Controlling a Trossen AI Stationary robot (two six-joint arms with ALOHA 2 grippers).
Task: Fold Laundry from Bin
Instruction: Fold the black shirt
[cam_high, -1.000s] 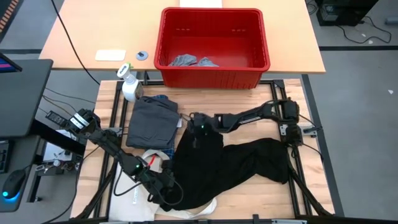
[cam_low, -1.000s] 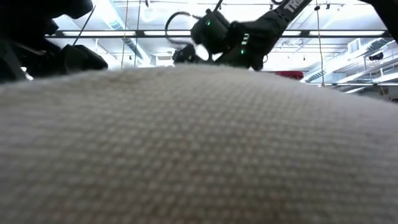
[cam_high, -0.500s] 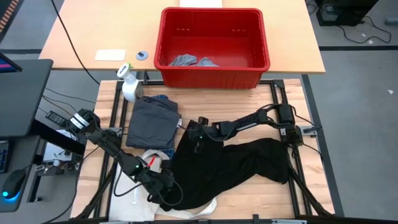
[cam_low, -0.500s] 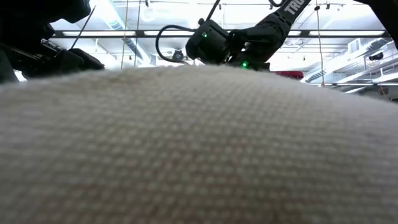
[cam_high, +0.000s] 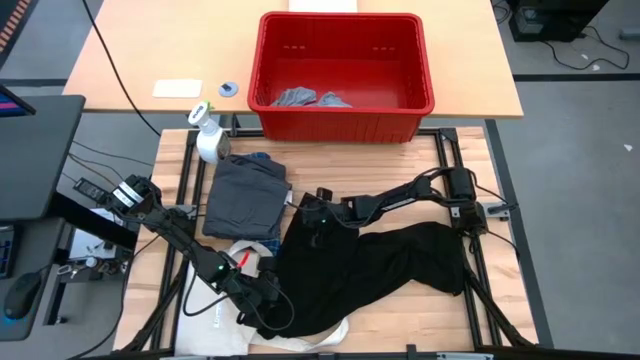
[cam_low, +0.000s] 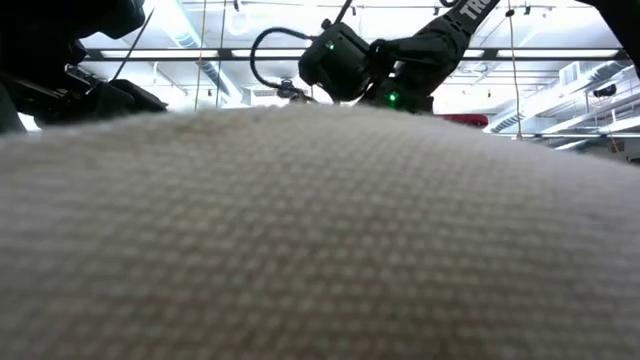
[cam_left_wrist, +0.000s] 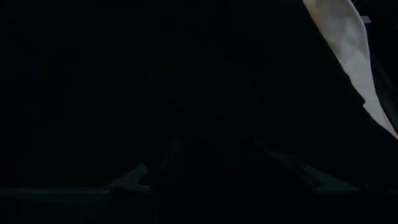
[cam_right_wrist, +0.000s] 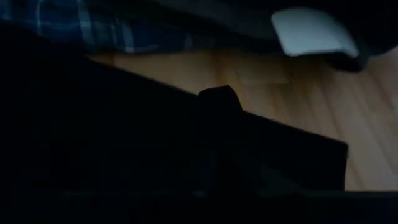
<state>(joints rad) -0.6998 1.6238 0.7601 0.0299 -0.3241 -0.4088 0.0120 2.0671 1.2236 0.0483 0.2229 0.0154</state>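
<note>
The large black garment (cam_high: 380, 265) lies spread over the table's middle and right. My right gripper (cam_high: 312, 212) is down at its far left corner, shut on the cloth. My left gripper (cam_high: 262, 300) sits on the garment's near left part, closed on black cloth. A folded dark grey piece (cam_high: 243, 195) rests on the blue plaid shirt (cam_right_wrist: 93, 28) at the left. Light grey pieces (cam_high: 300, 98) lie on the floor of the red bin (cam_high: 345, 120) at the far edge. My left gripper has black cloth (cam_left_wrist: 211, 155) filling the space between its fingers; darkness hides which part and how many layers. The cloth lies on the table. My right gripper pinches the black garment's far left edge (cam_right_wrist: 217, 102), slanting down from the table's right side. The edge lies on the table.
A cream canvas tote (cam_high: 215, 325) lies at the near left and fills the low view (cam_low: 320, 250). A white spray bottle (cam_high: 207, 135) stands left of the bin. Bare wood shows at the table's near right and along its far right.
My right gripper has sunk from just above the black garment's far left corner down onto it, its wrist turning a little. The left arm and the garments have kept still.
</note>
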